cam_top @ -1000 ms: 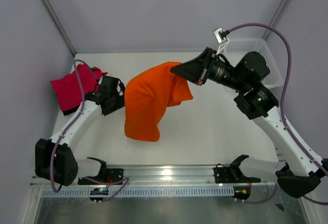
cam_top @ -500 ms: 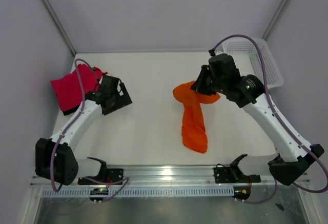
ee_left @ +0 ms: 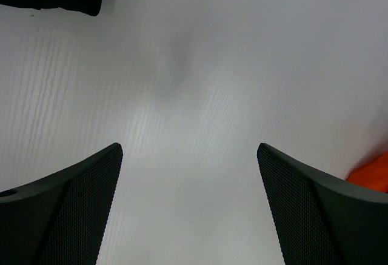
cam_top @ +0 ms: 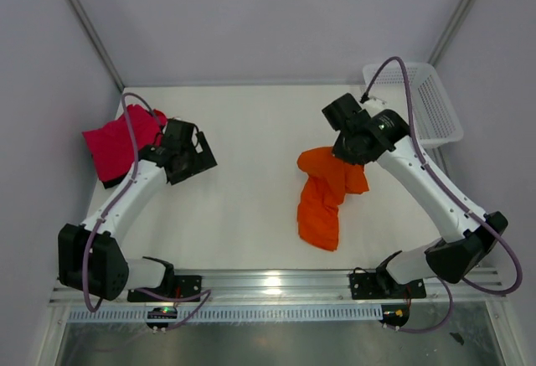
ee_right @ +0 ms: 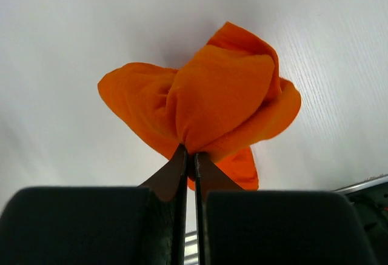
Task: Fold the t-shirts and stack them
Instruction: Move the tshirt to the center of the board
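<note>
The bright orange t-shirt [cam_top: 322, 198] lies bunched in a long crumpled strip right of centre on the table, its top end lifted. My right gripper [cam_top: 345, 158] is shut on that top end; in the right wrist view the closed jaws [ee_right: 189, 156] pinch a fold of the orange t-shirt [ee_right: 212, 95]. The magenta-pink t-shirt [cam_top: 117, 141] lies at the far left with a black t-shirt edge [cam_top: 111, 183] under it. My left gripper [cam_top: 203, 158] is open and empty over bare table beside the pink shirt; its fingers [ee_left: 66, 204] stand wide apart.
A white mesh basket [cam_top: 423, 102] stands at the back right corner. The table's front rail [cam_top: 268, 286] runs between the arm bases. A sliver of the orange shirt [ee_left: 371, 171] shows at the right edge of the left wrist view.
The right gripper has carried the orange shirt right and lowered it to the table. The left gripper stayed open by the pink shirt.
</note>
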